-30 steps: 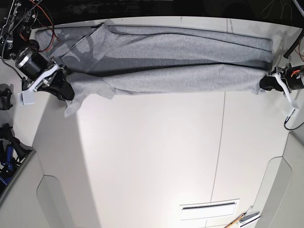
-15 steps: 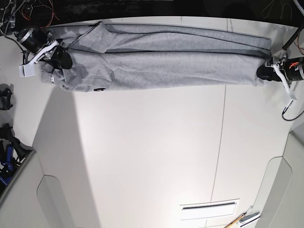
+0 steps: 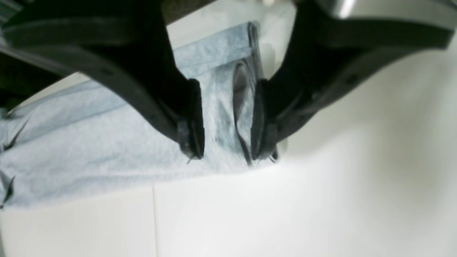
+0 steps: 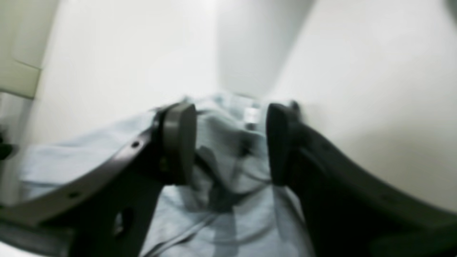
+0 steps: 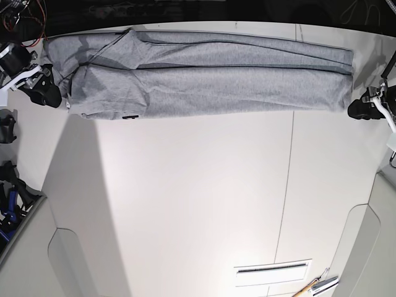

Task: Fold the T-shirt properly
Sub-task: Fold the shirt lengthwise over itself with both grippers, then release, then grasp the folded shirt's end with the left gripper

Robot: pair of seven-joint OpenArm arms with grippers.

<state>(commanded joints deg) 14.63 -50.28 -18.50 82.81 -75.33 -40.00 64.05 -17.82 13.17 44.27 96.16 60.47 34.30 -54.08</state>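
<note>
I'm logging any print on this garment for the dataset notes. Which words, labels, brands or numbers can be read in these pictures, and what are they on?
None can be read.
The T-shirt shows only plain grey fabric in the base view; no lettering is visible.
A small dark mark at its lower edge is too small to read.
A pale tag-like patch between the right gripper's fingers is too blurred to read.

A robotics lab: white worktable (image 5: 198, 204), loose wiring (image 5: 28, 18) at the edge.

Bright, glary light (wrist views blurred).
</note>
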